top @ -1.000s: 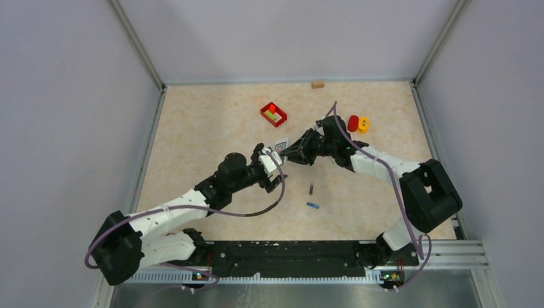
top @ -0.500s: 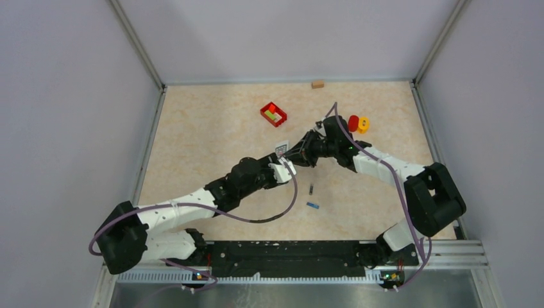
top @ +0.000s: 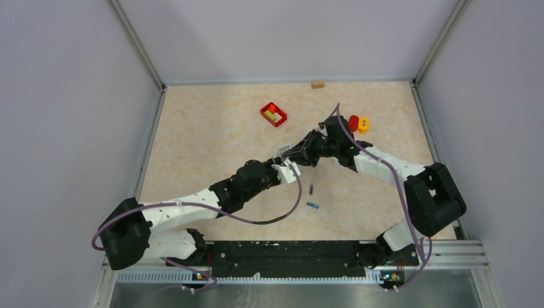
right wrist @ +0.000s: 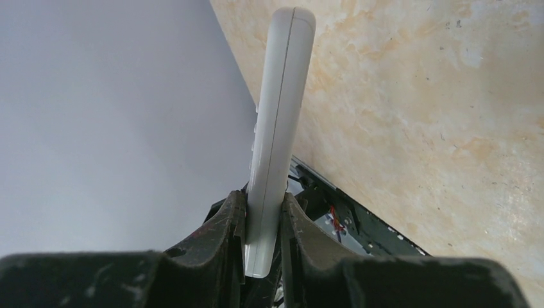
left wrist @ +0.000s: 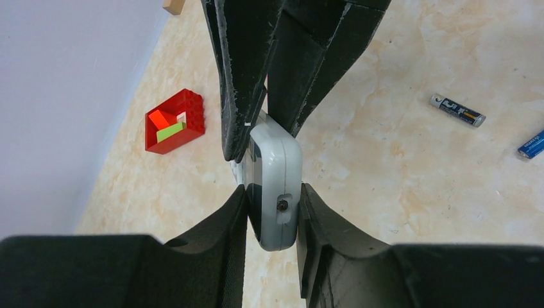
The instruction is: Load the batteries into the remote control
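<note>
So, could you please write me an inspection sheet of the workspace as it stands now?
Surface: beige marbled table top, no spill seen.
Job's things: remote control held off the table by both claws; dark battery and blue battery lie loose on the table; no other batteries seen.
Clutter: red brick tray, wooden block, red piece, yellow piece, all towards the far side.
Claws: left claw grips one end of the remote control; right claw is shut on the same end.
Cables: left purple cable loops low near the dark battery; right purple cable follows its arm.
Surroundings: grey walls; mounting rail.
</note>
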Robot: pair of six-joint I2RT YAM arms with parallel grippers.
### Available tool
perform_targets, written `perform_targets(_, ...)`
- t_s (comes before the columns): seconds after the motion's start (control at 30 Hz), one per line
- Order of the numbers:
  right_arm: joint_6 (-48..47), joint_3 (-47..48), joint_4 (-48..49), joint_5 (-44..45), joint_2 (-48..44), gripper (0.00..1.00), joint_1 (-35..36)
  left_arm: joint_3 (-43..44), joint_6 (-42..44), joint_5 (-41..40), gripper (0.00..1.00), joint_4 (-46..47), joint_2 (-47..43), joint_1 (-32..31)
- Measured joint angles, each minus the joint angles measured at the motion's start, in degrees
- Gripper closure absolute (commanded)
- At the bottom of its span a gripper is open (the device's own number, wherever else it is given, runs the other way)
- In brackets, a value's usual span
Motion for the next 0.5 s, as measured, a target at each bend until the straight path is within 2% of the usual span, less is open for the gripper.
perform_targets(0.13, 0.39, -0.70, 1.05, 0.31, 0.00, 0.68, -0.04, 0.09, -2.25, -0.98, 0.99, 0.28, 0.22, -0.07)
perform_targets(0.3, -0.11, -1.64, 2.54, 0.98, 0.00, 0.61, -0.02, 0.57, -7.61, -1.88, 1.00, 0.15, 0.83, 0.07)
perform_targets(0.5, -1.70, -2.89, 4.02, 2.80, -0.83, 0.32, -0.02, 1.36, -15.13, 0.50, 1.00, -0.79, 0.85, 2.75)
